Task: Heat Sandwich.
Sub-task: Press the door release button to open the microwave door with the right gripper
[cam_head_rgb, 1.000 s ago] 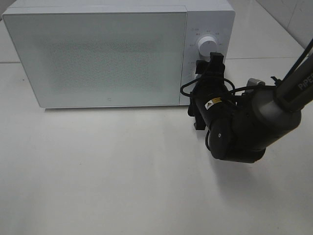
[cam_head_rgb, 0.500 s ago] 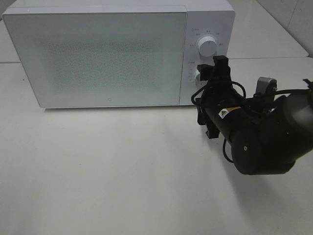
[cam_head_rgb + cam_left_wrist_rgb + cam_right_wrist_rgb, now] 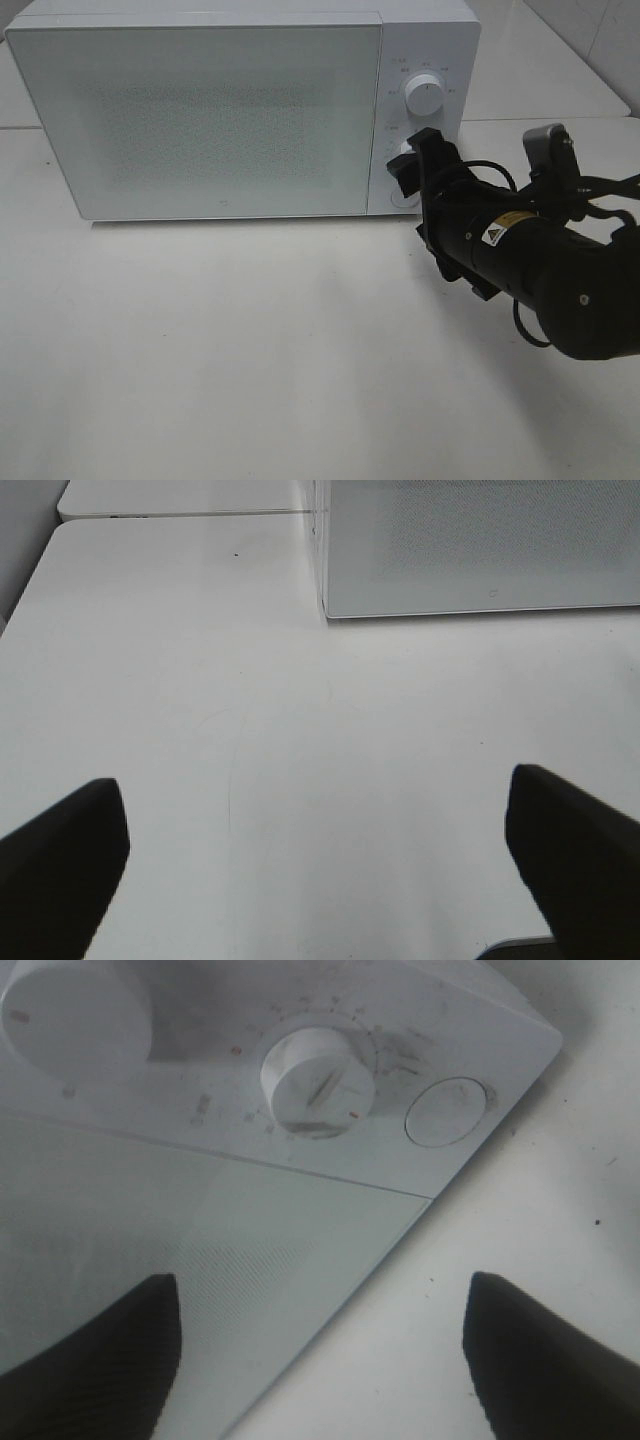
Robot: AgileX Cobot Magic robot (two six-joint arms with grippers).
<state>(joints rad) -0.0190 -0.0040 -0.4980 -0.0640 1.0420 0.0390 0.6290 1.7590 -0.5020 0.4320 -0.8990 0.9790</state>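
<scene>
The right gripper hangs just in front of the microwave, at the lower knob of its control panel, jaws spread wide and holding nothing. The left gripper is likewise released and empty, over the table near the microwave's front corner. The microwave door is shut. The sandwich shows in none of the 3 views, so its place relative to either gripper cannot be told

A microwave is set at the back of the table, its door on the left of the front and its control panel on the right. On the panel an upper knob is mounted above a lower knob, with a round button below. The right gripper is held just before the lower knob. The left gripper is held over the table before the microwave's left corner.
</scene>
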